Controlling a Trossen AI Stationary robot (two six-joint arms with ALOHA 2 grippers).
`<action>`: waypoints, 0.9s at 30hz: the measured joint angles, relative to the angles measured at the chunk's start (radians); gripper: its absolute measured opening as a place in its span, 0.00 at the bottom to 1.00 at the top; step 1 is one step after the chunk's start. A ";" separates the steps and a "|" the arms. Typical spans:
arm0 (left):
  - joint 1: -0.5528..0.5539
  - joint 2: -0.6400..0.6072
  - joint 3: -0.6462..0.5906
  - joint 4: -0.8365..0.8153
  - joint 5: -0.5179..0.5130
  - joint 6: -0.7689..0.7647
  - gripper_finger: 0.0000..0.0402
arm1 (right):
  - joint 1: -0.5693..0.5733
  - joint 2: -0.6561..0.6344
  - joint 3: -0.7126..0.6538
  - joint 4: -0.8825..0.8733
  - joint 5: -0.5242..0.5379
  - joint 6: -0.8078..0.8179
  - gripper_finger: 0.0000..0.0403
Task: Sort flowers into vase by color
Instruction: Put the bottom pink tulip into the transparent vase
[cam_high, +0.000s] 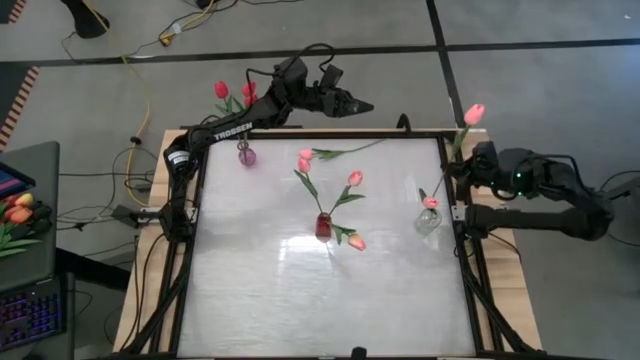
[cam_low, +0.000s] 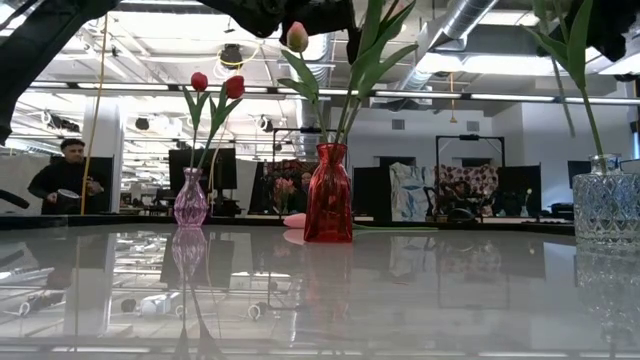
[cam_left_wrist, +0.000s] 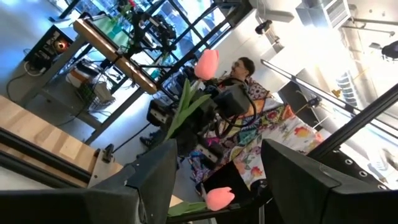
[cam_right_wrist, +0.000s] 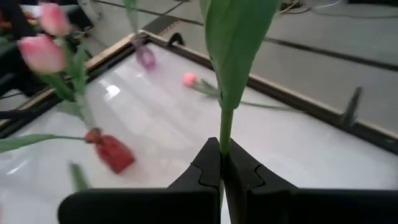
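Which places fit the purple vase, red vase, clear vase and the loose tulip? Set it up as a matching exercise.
1. purple vase
2. red vase
3. clear vase
4. loose tulip

A. table's middle
B. lying on the table's far side
C. by the left arm
D. by the right gripper, which pinches a pink tulip's stem

Pairs: 1-C, 2-A, 3-D, 4-B

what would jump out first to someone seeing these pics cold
Probably the red vase at the middle of the table, holding several pink tulips. Next, the right gripper at the table's right edge, shut on the green stem of a pink tulip above the clear vase. A small purple vase with two red tulips stands at the far left corner, and the left gripper hangs part open beyond the table's far edge.
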 joint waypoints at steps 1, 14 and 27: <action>0.000 0.000 0.000 0.000 -0.002 0.000 0.55 | 0.007 0.000 0.004 -0.007 -0.018 0.010 0.07; 0.000 0.000 0.000 -0.001 -0.027 0.000 0.55 | 0.039 0.000 0.007 -0.129 -0.060 0.046 0.07; 0.000 0.000 0.000 -0.006 -0.027 0.003 0.55 | 0.039 0.000 -0.005 -0.120 -0.032 0.046 0.07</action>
